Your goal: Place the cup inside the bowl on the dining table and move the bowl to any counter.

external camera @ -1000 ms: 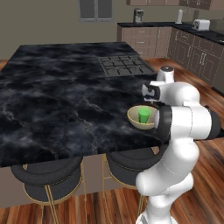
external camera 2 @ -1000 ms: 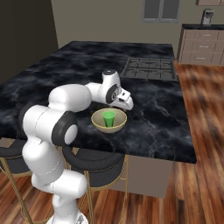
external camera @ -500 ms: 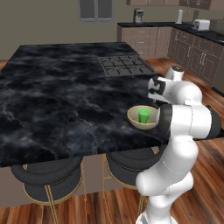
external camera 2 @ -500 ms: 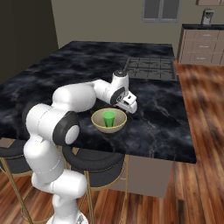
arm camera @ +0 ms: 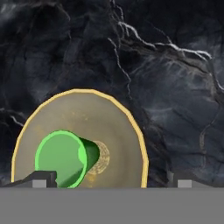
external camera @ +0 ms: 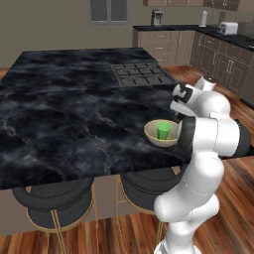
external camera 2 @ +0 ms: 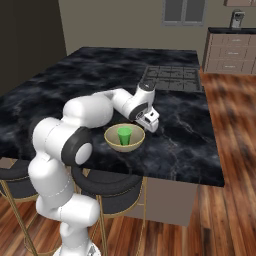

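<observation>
The green cup (external camera: 163,130) stands upright inside the tan bowl (external camera: 152,135) near the front edge of the dining table (external camera: 74,114). My gripper (external camera: 175,110) hangs open just above the bowl's rim on the cooktop side, holding nothing. From the right base view the gripper (external camera 2: 151,122) sits right of the bowl (external camera 2: 112,140) and cup (external camera 2: 124,134). Looking down from the hand, the bowl (arm camera: 118,131) with the cup (arm camera: 59,157) lies at lower left, and both dark fingertips (arm camera: 42,176) stand wide apart at the bottom.
A gas cooktop (external camera: 139,74) is set into the table behind the bowl. Round black stools (external camera: 54,198) stand under the table's front edge. The counter (external camera: 218,33) over brown cabinets runs along the back right, across a wooden floor (external camera 2: 225,165).
The hand has turned and shifted slightly toward the right side of the bowl, staying open. Cup and bowl have not moved.
</observation>
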